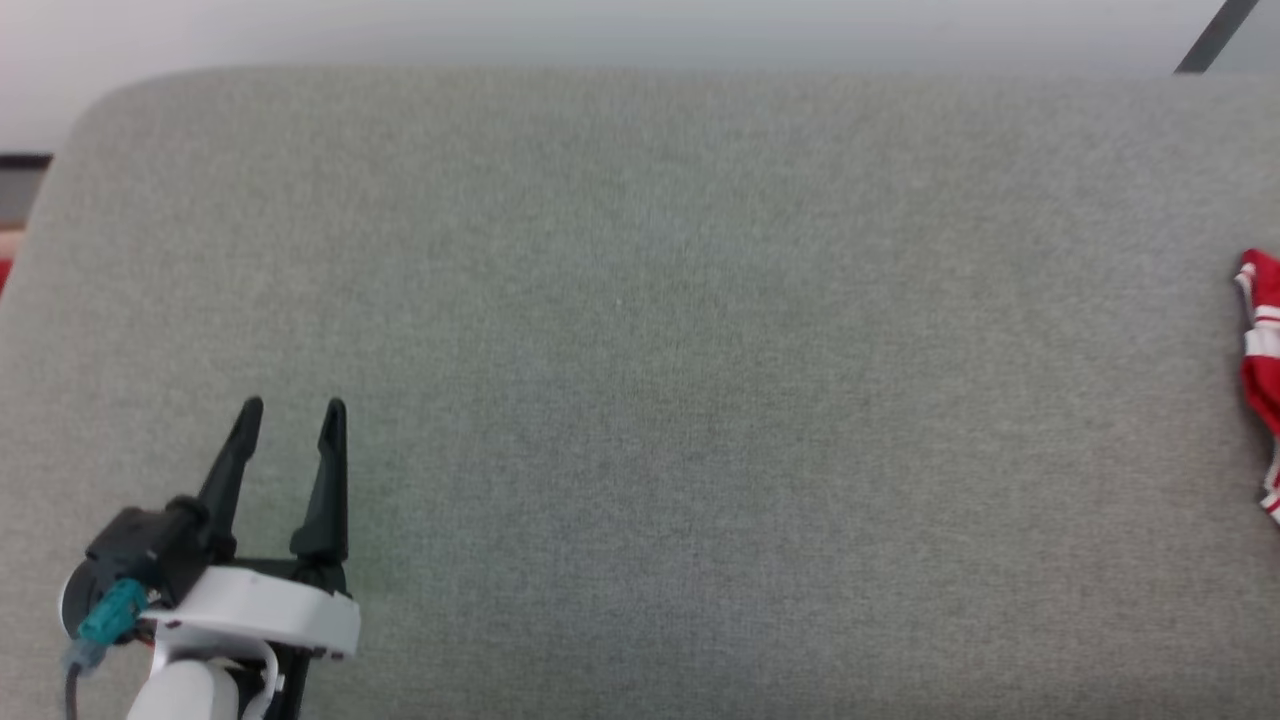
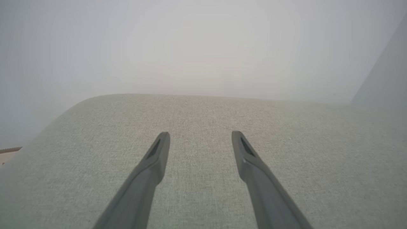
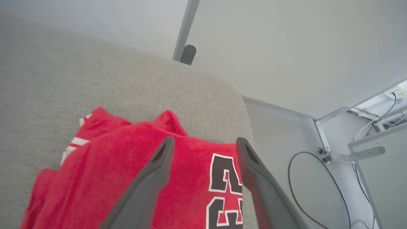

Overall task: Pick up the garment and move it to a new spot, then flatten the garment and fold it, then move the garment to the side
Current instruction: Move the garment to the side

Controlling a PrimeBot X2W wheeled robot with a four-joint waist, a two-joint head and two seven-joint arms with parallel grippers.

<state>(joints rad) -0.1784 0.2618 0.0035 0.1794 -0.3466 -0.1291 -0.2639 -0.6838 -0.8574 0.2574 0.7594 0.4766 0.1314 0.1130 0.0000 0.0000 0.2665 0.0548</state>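
The garment (image 3: 111, 178), a red jersey with a black-and-white number and red-white stripe trim, lies folded near the right end of the grey fabric surface. In the head view only its edge (image 1: 1262, 350) peeks in at the far right. My right gripper (image 3: 205, 143) hovers well above it, fingers spread wide with nothing between them. My left gripper (image 1: 292, 408) hovers over the front left of the surface, open and empty, far from the garment. In its own wrist view the left gripper (image 2: 200, 135) points across bare grey fabric.
The grey fabric surface (image 1: 640, 350) has rounded corners; its right end (image 3: 235, 95) drops off beside the garment. Beyond that end are a pale floor, a black cable (image 3: 295, 178) and a metal frame (image 3: 337, 140). A grey post (image 3: 186, 31) stands behind.
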